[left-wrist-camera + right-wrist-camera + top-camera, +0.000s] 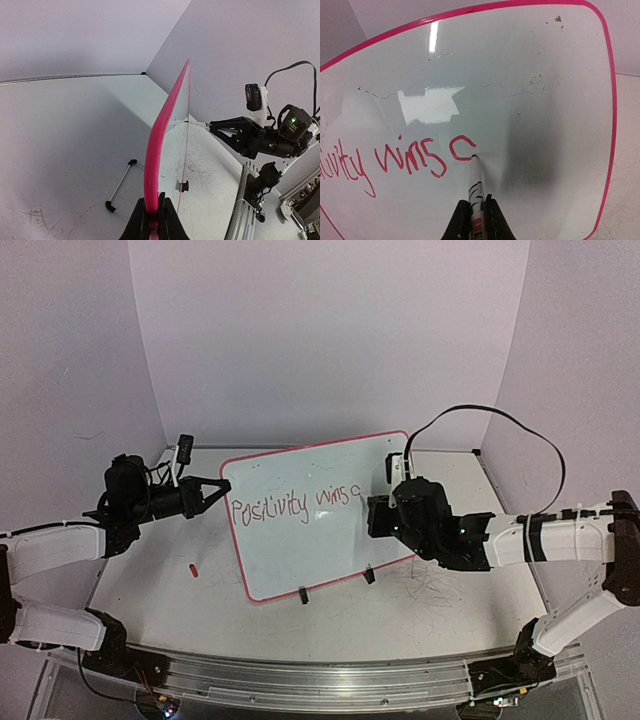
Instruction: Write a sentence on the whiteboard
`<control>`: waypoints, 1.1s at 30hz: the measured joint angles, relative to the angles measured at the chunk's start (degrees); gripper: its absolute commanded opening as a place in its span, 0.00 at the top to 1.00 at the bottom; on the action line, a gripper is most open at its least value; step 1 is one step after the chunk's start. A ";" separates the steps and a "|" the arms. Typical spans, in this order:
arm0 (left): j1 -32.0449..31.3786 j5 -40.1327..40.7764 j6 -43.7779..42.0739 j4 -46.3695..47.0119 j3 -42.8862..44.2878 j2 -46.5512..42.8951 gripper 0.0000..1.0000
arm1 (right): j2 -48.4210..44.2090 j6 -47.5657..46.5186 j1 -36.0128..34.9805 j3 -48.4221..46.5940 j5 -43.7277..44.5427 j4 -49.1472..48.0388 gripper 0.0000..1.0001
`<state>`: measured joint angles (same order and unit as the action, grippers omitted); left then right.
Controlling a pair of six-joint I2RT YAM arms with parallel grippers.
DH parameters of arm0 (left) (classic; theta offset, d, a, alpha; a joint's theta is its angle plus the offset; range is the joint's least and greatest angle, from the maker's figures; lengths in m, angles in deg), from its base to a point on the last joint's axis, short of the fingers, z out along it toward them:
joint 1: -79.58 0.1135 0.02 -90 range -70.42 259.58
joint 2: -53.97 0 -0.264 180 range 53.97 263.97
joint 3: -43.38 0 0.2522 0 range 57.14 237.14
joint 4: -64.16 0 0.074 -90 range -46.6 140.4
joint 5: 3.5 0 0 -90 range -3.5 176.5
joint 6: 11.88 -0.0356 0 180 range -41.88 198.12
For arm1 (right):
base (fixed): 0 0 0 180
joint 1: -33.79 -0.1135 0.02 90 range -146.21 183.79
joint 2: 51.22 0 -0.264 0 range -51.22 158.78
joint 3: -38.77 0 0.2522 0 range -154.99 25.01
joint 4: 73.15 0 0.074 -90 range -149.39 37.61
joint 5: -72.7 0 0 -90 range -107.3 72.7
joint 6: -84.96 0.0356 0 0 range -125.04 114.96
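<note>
While left end effector (151, 206) clamps whiteboard (300, 555) and right end effector (476, 205) marker (474, 180), scuffed table (150, 590) meets lilac walls (320, 340).

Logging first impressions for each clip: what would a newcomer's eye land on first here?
First the pink-rimmed whiteboard standing mid-table, with red lettering reading "Positivity wins" and one unfinished curve after it. The right gripper holds a marker with its tip at that curve, while the left gripper is clamped on the board's left edge.
</note>
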<state>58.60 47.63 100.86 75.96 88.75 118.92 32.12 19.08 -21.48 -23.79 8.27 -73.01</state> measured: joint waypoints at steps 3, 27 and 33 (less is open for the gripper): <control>0.00 0.02 0.00 0.00 0.00 0.00 1.00 | 0.37 -0.30 -0.02 -0.35 0.48 -0.31 1.00; 0.00 0.02 0.00 0.00 0.00 -0.07 1.00 | 0.77 0.25 -0.04 -0.72 1.00 -1.53 1.00; 0.00 0.02 0.00 0.00 0.00 -0.07 1.00 | 0.54 1.43 -0.56 0.28 0.96 -0.87 1.00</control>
<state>58.60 47.65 100.86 75.96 88.75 118.85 32.65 20.51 -22.04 -23.50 9.24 -73.89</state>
